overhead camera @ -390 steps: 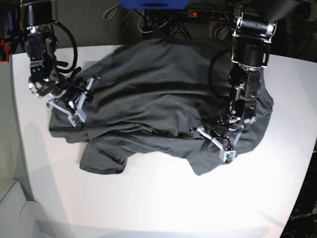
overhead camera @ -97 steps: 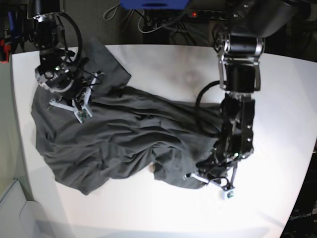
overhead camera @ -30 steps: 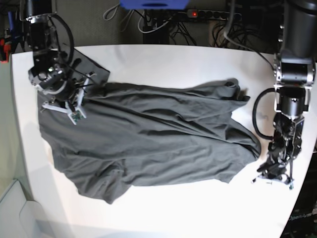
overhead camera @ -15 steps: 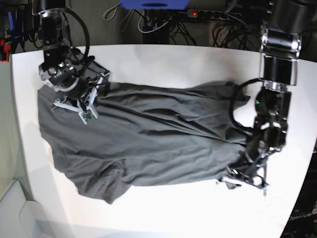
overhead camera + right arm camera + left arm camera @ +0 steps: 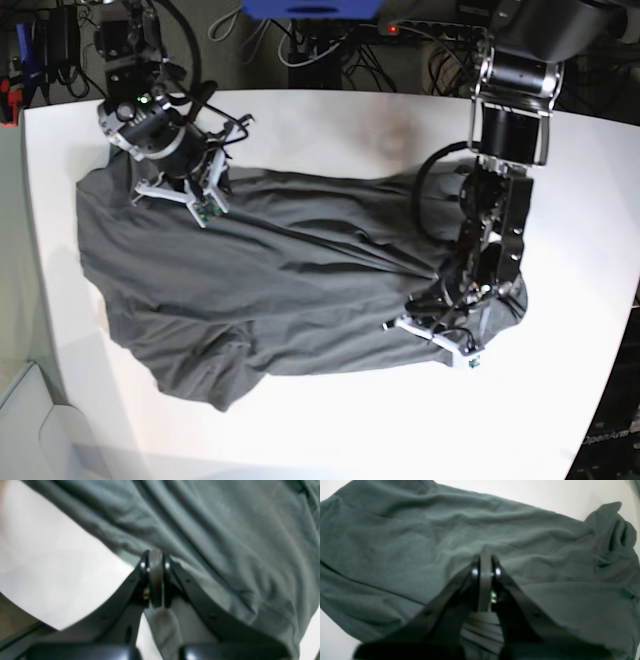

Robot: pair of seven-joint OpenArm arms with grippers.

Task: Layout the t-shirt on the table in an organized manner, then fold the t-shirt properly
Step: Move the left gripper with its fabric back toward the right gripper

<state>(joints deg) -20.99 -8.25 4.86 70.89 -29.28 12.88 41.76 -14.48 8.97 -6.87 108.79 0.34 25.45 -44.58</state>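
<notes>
2 black robot arms built of cylindrical segments with silver metal bands at the joints and looping black cables. The left tool (image 5: 436, 335) and right tool (image 5: 180, 198) have pale grey finger frames. In wrist views, matte black fingers (image 5: 515, 600) carry small silver screws.

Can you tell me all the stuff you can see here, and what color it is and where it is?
t-shirt: one, dark charcoal grey, spread out and wrinkled across the middle of the table.
table: one, white, under the shirt, filling most of the base view.
cables: a tangle, black and white, behind the table's far edge.
blue object: one, at the top edge, too cut off to name.
right gripper: one, black with pale fingers, shut, at the shirt's far edge on the left of the base view.
left gripper: one, black with pale fingers, shut, low over the shirt's end on the right of the base view.
</notes>
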